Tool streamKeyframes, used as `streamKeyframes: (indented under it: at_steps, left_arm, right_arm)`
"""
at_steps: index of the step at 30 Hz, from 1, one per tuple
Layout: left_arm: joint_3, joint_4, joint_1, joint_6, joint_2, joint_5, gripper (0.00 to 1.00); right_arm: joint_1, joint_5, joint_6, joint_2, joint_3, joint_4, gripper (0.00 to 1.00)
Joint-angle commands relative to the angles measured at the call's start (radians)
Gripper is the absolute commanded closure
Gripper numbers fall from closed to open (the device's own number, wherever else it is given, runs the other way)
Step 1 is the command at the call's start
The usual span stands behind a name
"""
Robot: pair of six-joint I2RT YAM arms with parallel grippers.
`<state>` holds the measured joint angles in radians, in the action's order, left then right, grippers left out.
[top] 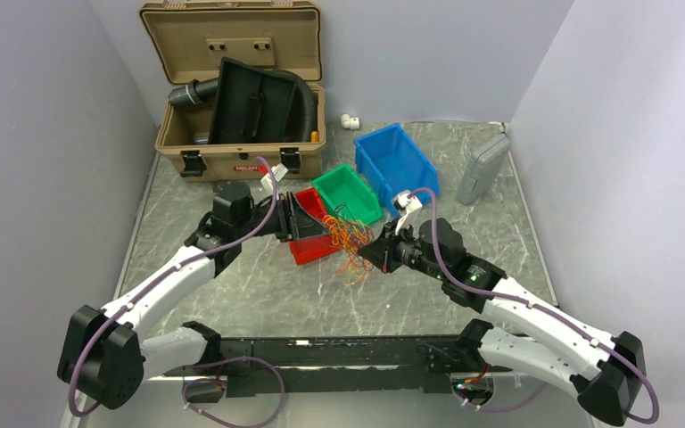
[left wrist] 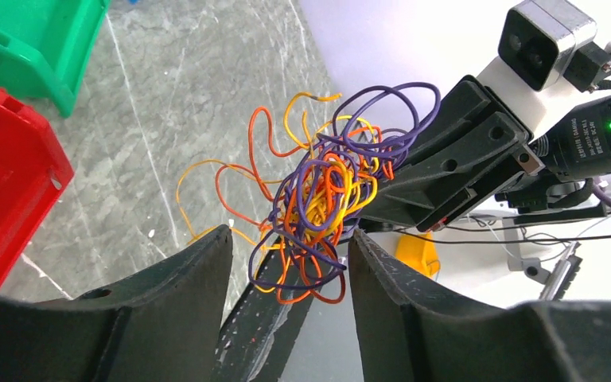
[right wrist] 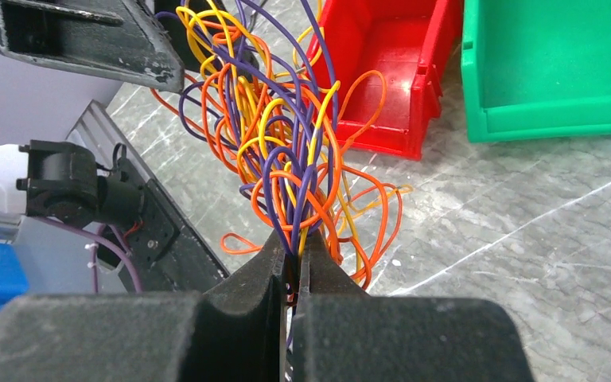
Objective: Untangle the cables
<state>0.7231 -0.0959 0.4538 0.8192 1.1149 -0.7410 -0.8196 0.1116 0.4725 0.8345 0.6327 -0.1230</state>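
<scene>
Top view: the cables (top: 346,239) hung tangled between the left tool (top: 308,223) and the right tool (top: 367,253), above the worktop (top: 232,285) by a red bin (top: 310,251); a tan case (top: 232,153) held a black corrugated hose (top: 309,98); left wrist alone showed the left tool spread, the tangle just ahead; right wrist alone showed the right tool pinching the cables.
</scene>
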Motion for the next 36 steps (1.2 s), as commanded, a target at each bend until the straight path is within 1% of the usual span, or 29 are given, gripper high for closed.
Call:
streamKeyframes:
  at_steps: [1,4,5,6,7,8,9,10,11,12,13,14,15,17,20,23,26,29,31,33,35,36]
  left_arm:
    - [-0.035,-0.242,0.018,0.114,0.020,-0.032,0.41]
    - [-0.039,-0.312,0.038,0.150,0.063,-0.029,0.44]
    - [-0.038,-0.340,0.045,0.168,0.074,-0.032,0.48]
    - [-0.034,-0.363,0.052,0.177,0.088,-0.038,0.54]
    - [-0.028,-0.374,0.057,0.180,0.101,-0.042,0.66]
    - [-0.019,-0.377,0.060,0.176,0.114,-0.053,0.88]
    - [-0.006,-0.357,0.059,0.167,0.123,-0.068,1.00]
    - [0.004,-0.335,0.052,0.149,0.122,-0.078,1.00]
    - [0.007,-0.322,0.042,0.128,0.110,-0.080,1.00]
    - [0.007,-0.307,0.033,0.102,0.090,-0.076,1.00]
    - [0.011,-0.286,0.029,0.067,0.068,-0.071,1.00]
    - [0.022,-0.254,0.028,0.022,0.050,-0.071,1.00]
    - [0.043,-0.212,0.027,-0.026,0.038,-0.080,1.00]
    - [0.099,-0.103,0.028,-0.145,0.041,-0.144,1.00]
    - [0.151,0.027,0.034,-0.262,0.023,-0.180,1.00]
    - [0.155,0.062,0.039,-0.308,-0.003,-0.205,1.00]
    - [0.154,0.071,0.051,-0.319,-0.009,-0.222,1.00]
    - [0.161,0.093,0.073,-0.347,-0.014,-0.212,1.00]
    - [0.168,0.126,0.087,-0.366,-0.018,-0.201,1.00]
    - [0.171,0.125,0.100,-0.374,-0.022,-0.198,1.00]
    - [0.180,0.137,0.107,-0.385,-0.018,-0.198,1.00]
    - [0.185,0.149,0.109,-0.394,-0.016,-0.195,1.00]
  right_arm:
    - [0.001,0.052,0.021,0.006,0.006,0.105,1.00]
    - [0.001,0.083,0.029,0.019,0.006,0.117,1.00]
    - [0.002,0.087,0.032,0.026,0.006,0.117,1.00]
    - [0.001,0.091,0.033,0.028,0.005,0.117,1.00]
    - [0.002,0.095,0.032,0.029,0.006,0.117,1.00]
    - [0.002,0.096,0.030,0.026,0.005,0.117,1.00]
    - [0.002,0.097,0.022,0.020,0.004,0.112,0.99]
    - [0.003,0.095,0.005,0.013,0.007,0.094,0.83]
    - [0.001,0.081,-0.012,0.003,0.015,0.068,0.56]
    - [0.002,0.055,-0.025,-0.011,0.025,0.018,0.35]
    - [0.002,0.027,-0.038,-0.024,0.035,-0.018,0.25]
    - [0.003,0.008,-0.051,-0.038,0.043,-0.045,0.22]
    - [0.007,0.000,-0.068,-0.052,0.053,-0.070,0.21]
    - [0.018,0.003,-0.083,-0.063,0.075,-0.110,0.21]
    - [0.041,0.056,-0.092,-0.047,0.103,-0.134,0.20]
    - [0.058,0.156,-0.096,-0.015,0.118,-0.106,0.20]
    - [0.074,0.276,-0.065,0.011,0.111,-0.018,0.20]
    - [0.078,0.337,-0.024,0.047,0.112,0.064,0.20]
    - [0.079,0.376,-0.001,0.072,0.113,0.105,0.24]
    - [0.080,0.408,0.024,0.093,0.108,0.153,0.29]
    - [0.078,0.423,0.040,0.104,0.102,0.183,0.39]
    - [0.079,0.427,0.045,0.106,0.099,0.189,0.47]
